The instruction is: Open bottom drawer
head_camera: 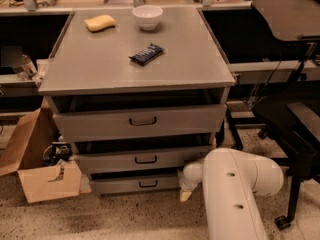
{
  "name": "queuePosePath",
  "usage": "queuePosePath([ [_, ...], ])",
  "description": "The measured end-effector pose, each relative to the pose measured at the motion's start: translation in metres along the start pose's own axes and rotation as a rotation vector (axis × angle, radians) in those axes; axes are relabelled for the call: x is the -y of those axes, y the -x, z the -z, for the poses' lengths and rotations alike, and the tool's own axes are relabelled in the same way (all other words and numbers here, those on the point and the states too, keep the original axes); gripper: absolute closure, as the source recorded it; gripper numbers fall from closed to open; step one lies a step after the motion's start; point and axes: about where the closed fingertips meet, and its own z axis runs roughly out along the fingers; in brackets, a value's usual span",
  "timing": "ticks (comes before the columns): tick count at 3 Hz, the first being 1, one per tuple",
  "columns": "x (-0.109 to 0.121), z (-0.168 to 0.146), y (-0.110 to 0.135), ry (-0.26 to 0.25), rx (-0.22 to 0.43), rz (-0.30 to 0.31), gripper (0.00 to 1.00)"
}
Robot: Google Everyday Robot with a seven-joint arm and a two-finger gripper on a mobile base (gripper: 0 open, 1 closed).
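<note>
The bottom drawer [127, 184] is the lowest, smallest grey front of the cabinet, with a small black loop handle [148, 184] at its centre. It sits slightly out from the cabinet. My white arm [235, 194] comes up from the lower right. My gripper [186, 191] is at the drawer's right end, low near the floor, to the right of the handle. Only a pale fingertip [185, 196] shows below the wrist.
Above are the mid-sized drawer [145, 159] and the tall top drawer [140, 121]. On the cabinet top lie a dark snack bar [146, 53], a white bowl [147, 17] and a yellow sponge [100, 22]. An open cardboard box [40, 174] stands at left, a black chair [295, 114] at right.
</note>
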Motion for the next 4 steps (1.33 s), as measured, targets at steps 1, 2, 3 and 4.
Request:
queuePosePath([
  [1, -0.006, 0.005, 0.008, 0.006, 0.008, 0.023, 0.50],
  [2, -0.005, 0.008, 0.009, 0.007, 0.009, 0.023, 0.74],
  [3, -0.026, 0.019, 0.021, 0.041, 0.026, 0.040, 1.00],
  [4, -0.026, 0.019, 0.021, 0.041, 0.026, 0.040, 0.00],
])
